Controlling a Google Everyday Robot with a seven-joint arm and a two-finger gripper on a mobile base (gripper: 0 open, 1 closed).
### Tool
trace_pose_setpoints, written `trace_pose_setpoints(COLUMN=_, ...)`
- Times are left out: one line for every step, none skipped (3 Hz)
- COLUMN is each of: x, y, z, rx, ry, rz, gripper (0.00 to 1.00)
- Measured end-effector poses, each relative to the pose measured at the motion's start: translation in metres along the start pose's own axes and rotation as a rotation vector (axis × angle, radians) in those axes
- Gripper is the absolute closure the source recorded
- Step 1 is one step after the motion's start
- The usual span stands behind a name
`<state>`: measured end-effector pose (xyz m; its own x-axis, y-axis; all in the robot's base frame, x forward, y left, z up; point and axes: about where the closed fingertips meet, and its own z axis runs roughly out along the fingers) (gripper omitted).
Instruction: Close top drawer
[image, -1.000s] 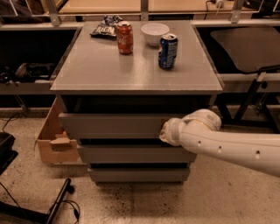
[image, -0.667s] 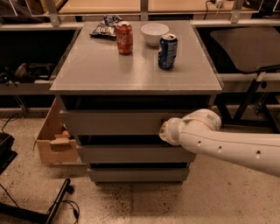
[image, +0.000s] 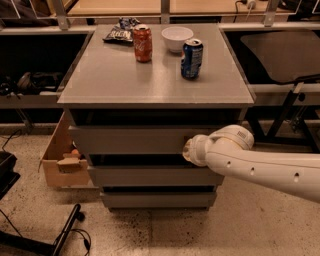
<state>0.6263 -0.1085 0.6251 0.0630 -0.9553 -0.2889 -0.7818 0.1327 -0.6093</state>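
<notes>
The top drawer (image: 130, 139) is a wide matte-grey box with a plain flat front, just under the cabinet's top; its front stands a little ahead of the cabinet body. Two similar grey fronts (image: 150, 176) sit below it, stepped back. My gripper (image: 188, 148) is at the end of the white arm coming from the right. It is against the right part of the top drawer's front, hidden behind the wrist.
On the cabinet top (image: 115, 80) stand a red can (image: 143, 43), a blue can (image: 192, 59), a white bowl (image: 177, 38) and a snack bag (image: 119, 31). A cardboard box (image: 60, 160) sits on the floor at the left. Black cables and a stand leg (image: 65, 235) lie front left.
The top drawer's front has moved slightly back toward the cabinet, and my gripper has started to open.
</notes>
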Motion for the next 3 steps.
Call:
trace_pose_setpoints(x=0.000, y=0.000, z=0.000, rx=0.000, ry=0.000, rz=0.000, gripper=0.28)
trace_pose_setpoints(x=-0.012, y=0.026, z=-0.013, rx=-0.039, ry=-0.019, rz=-0.037, gripper=0.29)
trace_pose_setpoints(x=-0.025, y=0.070, z=-0.055, rx=-0.129, ry=-0.007, rz=-0.089, gripper=0.52)
